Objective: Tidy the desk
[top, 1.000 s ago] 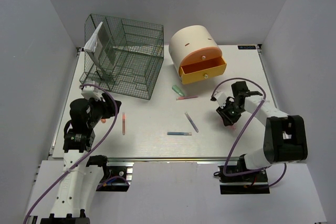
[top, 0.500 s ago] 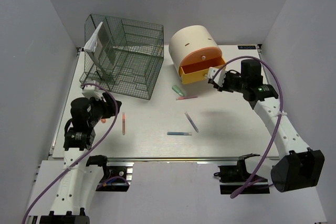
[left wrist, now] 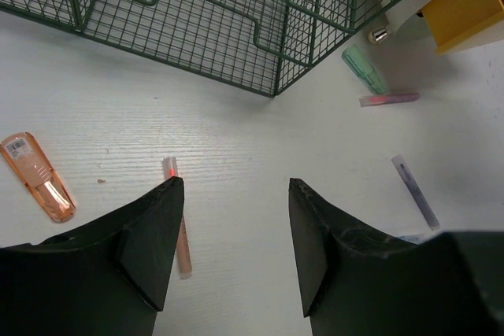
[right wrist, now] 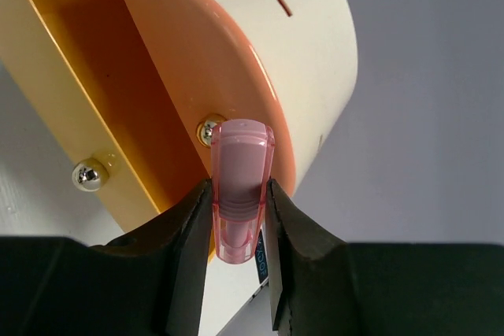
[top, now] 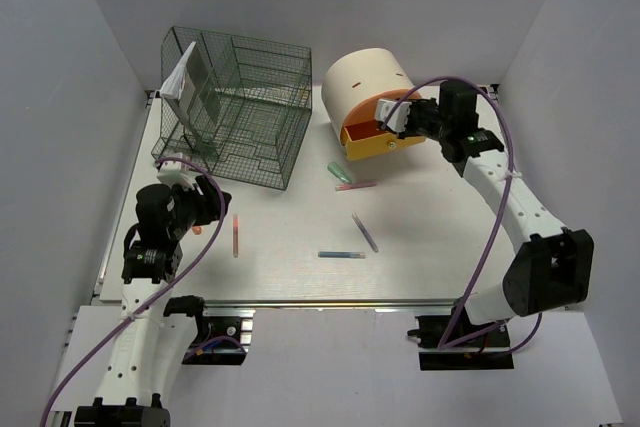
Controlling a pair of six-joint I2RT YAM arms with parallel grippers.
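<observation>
Right fingers (right wrist: 177, 261) pinch a pink marker (right wrist: 240, 186) upright, just in front of the open yellow drawer (right wrist: 87, 76) of the cream drawer unit (right wrist: 307, 45). We should bring it over the cavity, lay it flat, then release. Left fingers (left wrist: 150, 234) stand spread and empty above the desk (top: 430, 247), which lies below both, loose pens (top: 342, 254) scattered on it.

Both arms same build. Left arm (top: 135, 347) & right arm (top: 515, 212): white links, black joint housings, the rt arm's lower block esp. bulky. Purple cable (top: 488, 247) runs loose alongside each arm, base to wrist. Black base plates (top: 215, 332) w/ small wiring. Left gripper (left wrist: 235, 186): matte black fingers, wedge-shaped, flat inner faces. Right gripper (right wrist: 239, 186): same black fingers, slight sheen, edges rounded.
</observation>
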